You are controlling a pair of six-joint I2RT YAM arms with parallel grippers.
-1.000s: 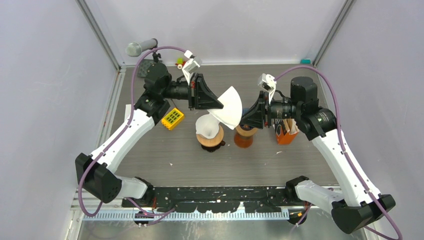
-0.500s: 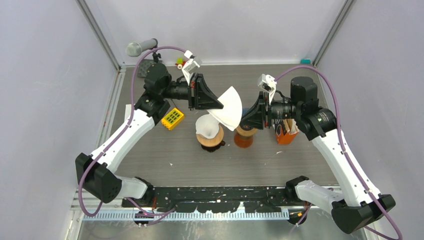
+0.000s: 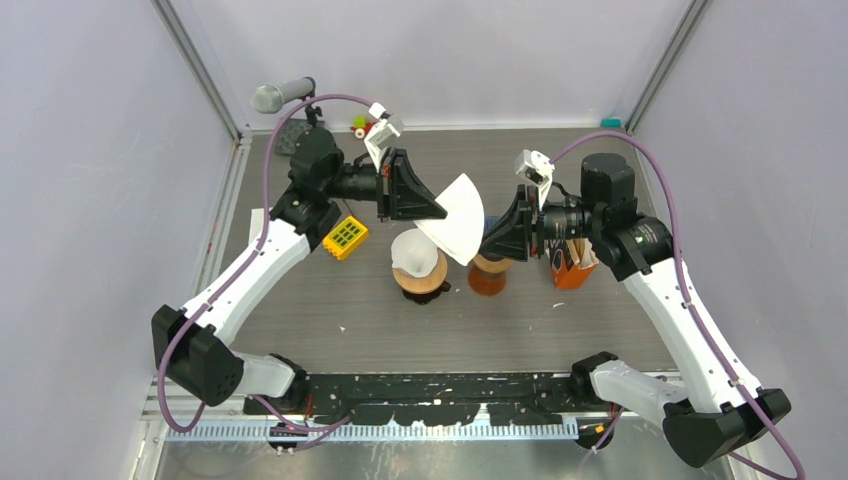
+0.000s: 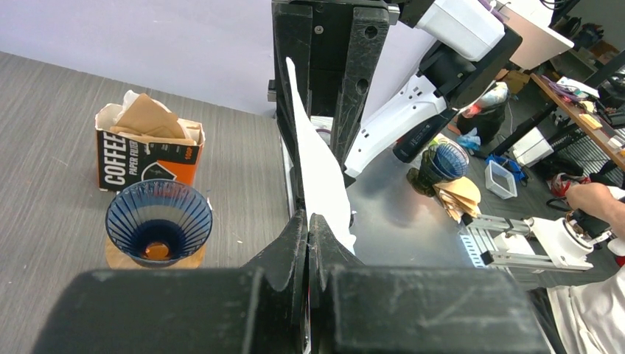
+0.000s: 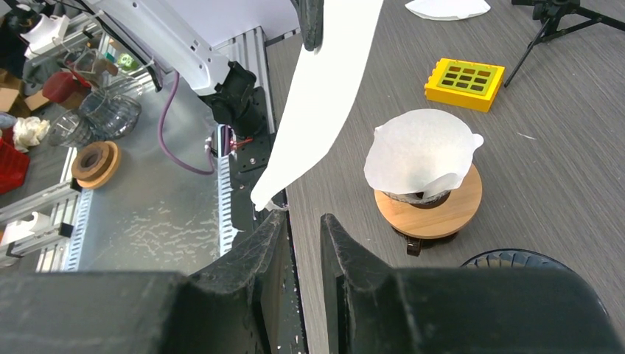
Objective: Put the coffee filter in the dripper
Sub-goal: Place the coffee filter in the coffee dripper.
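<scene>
Above the middle of the table, the left gripper clamps a white paper coffee filter while the right gripper stands slightly parted, empty.

I have bare grey bench along the near side to come in over. The fan-shaped white paper filter fills the gap between left claw and right claw. Beneath it, the paper-lined dripper on a wooden base and the blue ribbed glass dripper stand close together. An orange cardboard filter box crowds the blue one's right.

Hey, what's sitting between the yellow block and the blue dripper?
A second dripper, already paper-lined, stands there; the top and right wrist views show it.
</scene>
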